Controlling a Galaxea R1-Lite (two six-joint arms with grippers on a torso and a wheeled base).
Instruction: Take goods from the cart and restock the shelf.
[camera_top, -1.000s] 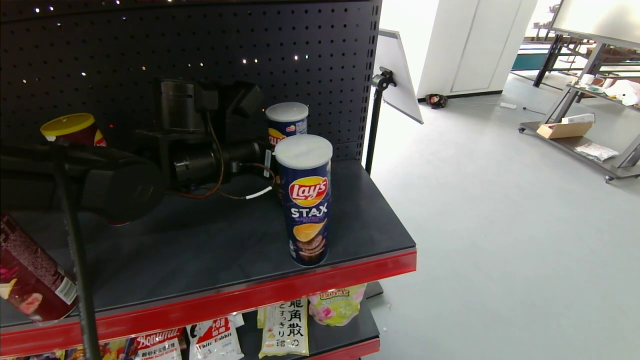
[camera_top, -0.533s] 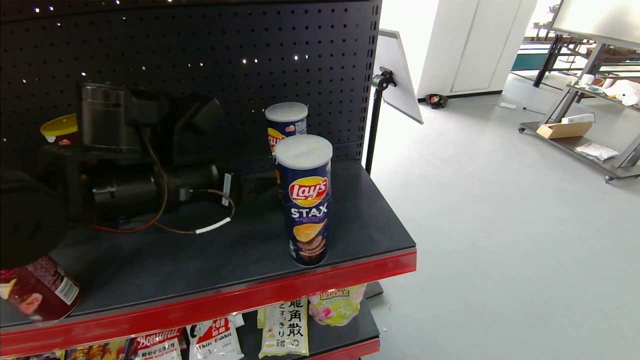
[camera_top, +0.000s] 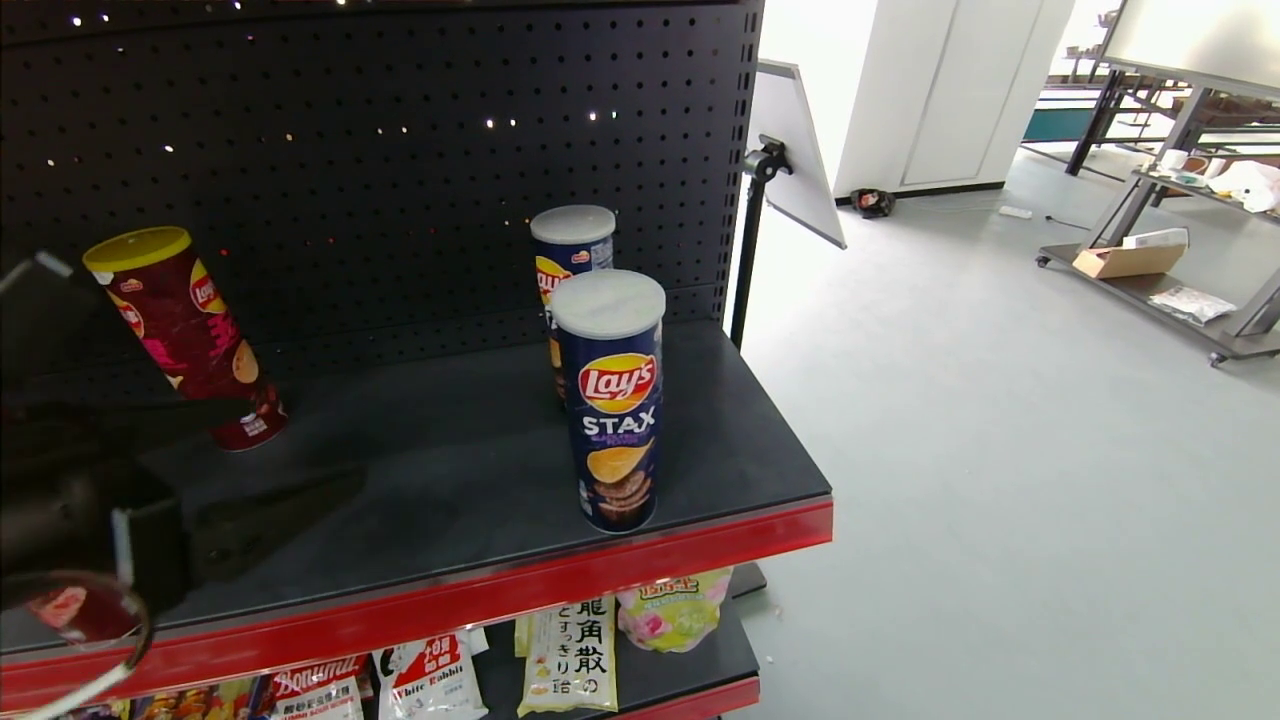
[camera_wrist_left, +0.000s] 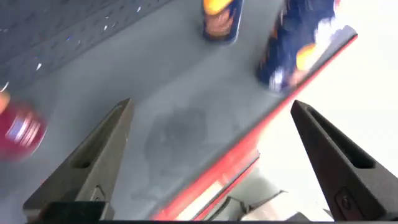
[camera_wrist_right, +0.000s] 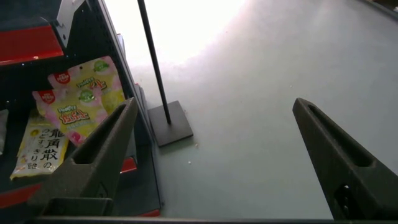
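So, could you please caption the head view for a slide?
Front blue chip can, rear blue chip can and maroon chip can standing on the black shelf.

Head and left-wrist cameras above shelf (camera_top: 450, 470)

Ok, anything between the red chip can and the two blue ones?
Nothing: in the head view the shelf lies bare from the red can across to the front blue can and the rear blue can.
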